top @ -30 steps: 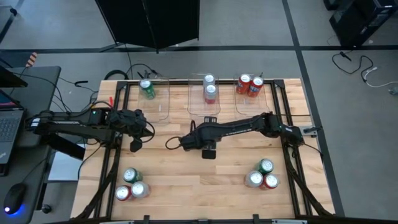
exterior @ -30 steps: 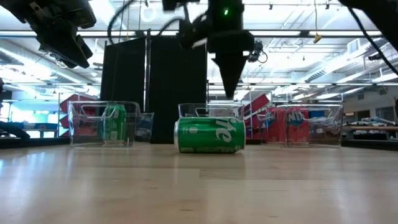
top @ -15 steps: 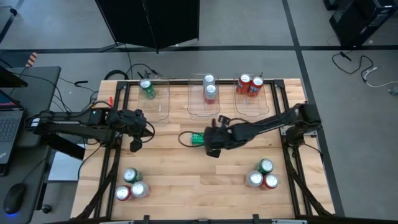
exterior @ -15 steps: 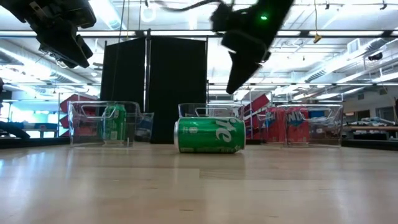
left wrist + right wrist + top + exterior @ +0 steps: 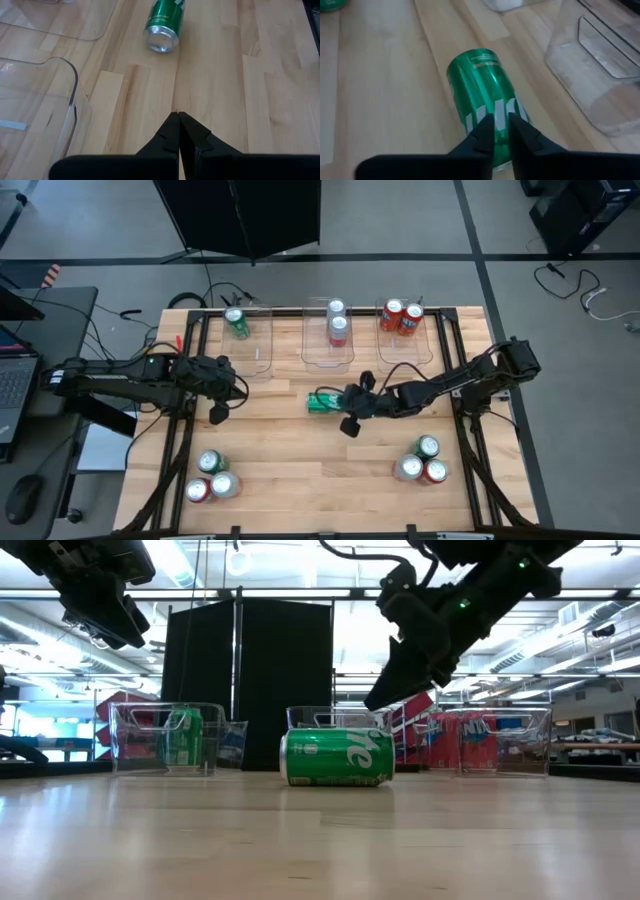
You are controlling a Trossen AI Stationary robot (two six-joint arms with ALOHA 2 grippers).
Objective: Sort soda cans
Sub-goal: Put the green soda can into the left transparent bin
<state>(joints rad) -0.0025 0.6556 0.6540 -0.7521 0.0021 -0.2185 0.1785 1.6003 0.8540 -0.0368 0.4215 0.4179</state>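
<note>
You have five cans binned, six waiting up front, and your right hand (image 5: 349,416), fingers nearly together, hovers by the fallen green can (image 5: 322,402).

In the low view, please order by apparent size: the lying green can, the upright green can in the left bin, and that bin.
1. Left clear bin, widest.
2. Lying green can; it lies nearer the camera, so it probably looks bigger for that reason.
3. Upright green can, seen through the bin wall; likely the same real size as the lying can.
</note>
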